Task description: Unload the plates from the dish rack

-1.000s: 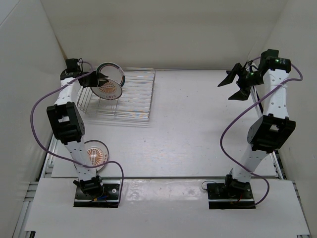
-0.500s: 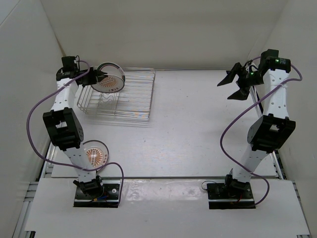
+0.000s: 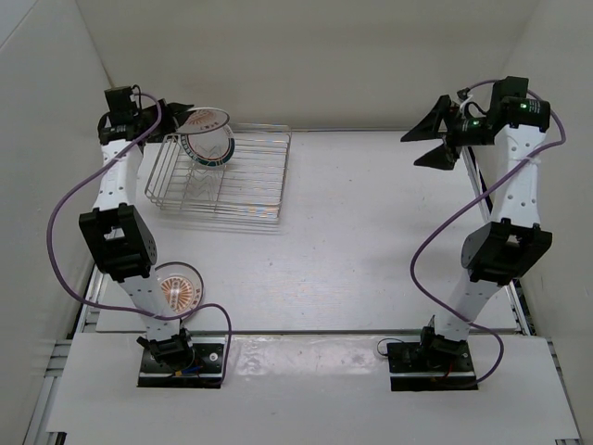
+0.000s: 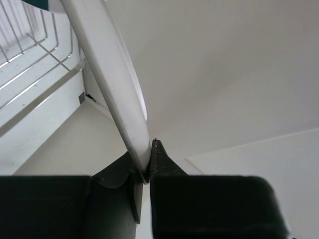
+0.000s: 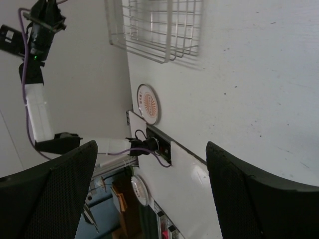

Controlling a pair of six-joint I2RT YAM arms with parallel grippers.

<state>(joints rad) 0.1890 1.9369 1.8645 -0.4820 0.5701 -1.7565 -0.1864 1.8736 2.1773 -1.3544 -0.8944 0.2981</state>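
Three round white plates were noted. The left gripper (image 4: 146,168) was clamped on the smooth glossy rim of the sunburst plate (image 3: 206,120), held on edge over the far-left corner of the dish rack (image 3: 250,185), a rectangular silver wire frame at ten o'clock on the table (image 3: 371,241). The dark-rimmed plate (image 3: 214,148) stood upright among the prongs. The third plate (image 3: 182,289) lay flat at eight o'clock. The right gripper (image 3: 422,146), at two o'clock, hung with its black triangular fingers spread apart.

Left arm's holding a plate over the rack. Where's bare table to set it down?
Free: the wide stretch between the dish rack and the right arm, and the near middle, right of the plate lying flat. Crowded: the far-left corner, filled by the rack.
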